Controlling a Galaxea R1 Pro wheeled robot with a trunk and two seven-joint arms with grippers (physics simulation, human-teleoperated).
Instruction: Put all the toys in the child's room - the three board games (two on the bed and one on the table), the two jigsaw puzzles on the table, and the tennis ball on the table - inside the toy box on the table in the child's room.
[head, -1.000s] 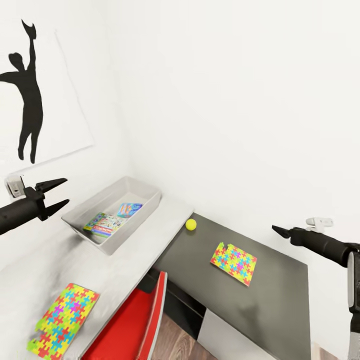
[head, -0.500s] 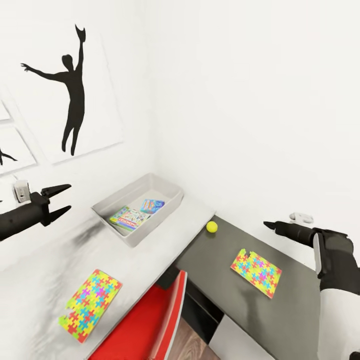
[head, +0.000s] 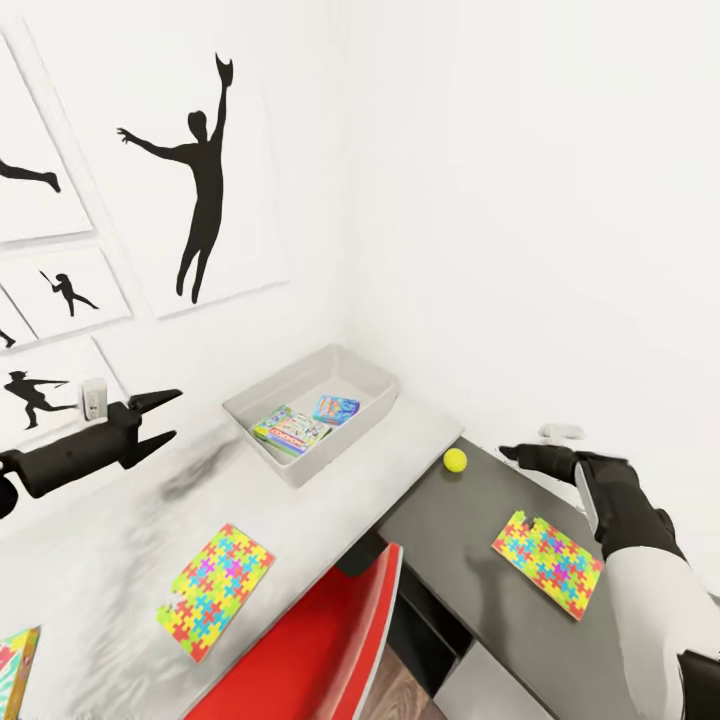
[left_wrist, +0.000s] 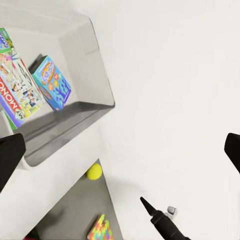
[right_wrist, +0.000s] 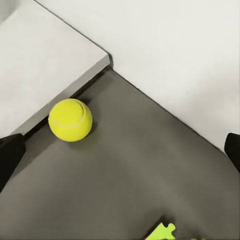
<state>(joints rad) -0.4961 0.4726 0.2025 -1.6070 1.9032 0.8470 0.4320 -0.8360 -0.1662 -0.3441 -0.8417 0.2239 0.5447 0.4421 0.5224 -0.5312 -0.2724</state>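
Note:
The grey toy box (head: 300, 468) stands on the white table against the wall, with a Monopoly board game (head: 291, 428) and a blue board game (head: 336, 409) inside. The tennis ball (head: 455, 459) lies on the dark table at its joint with the white one. One jigsaw puzzle (head: 548, 563) rests on the dark table, another (head: 216, 590) on the white table. A third board game (head: 15, 655) peeks in at the lower left edge. My left gripper (head: 172, 414) hangs open left of the box. My right gripper (head: 512, 455) is open just right of the ball (right_wrist: 70, 120).
A red chair (head: 320, 640) is tucked under the tables in front. Silhouette posters (head: 200, 170) hang on the left wall. The white wall runs close behind the box and the ball.
The view has swung left, shifting everything rightward. My right gripper has come much closer to the tennis ball. The left gripper stays open beside the box.

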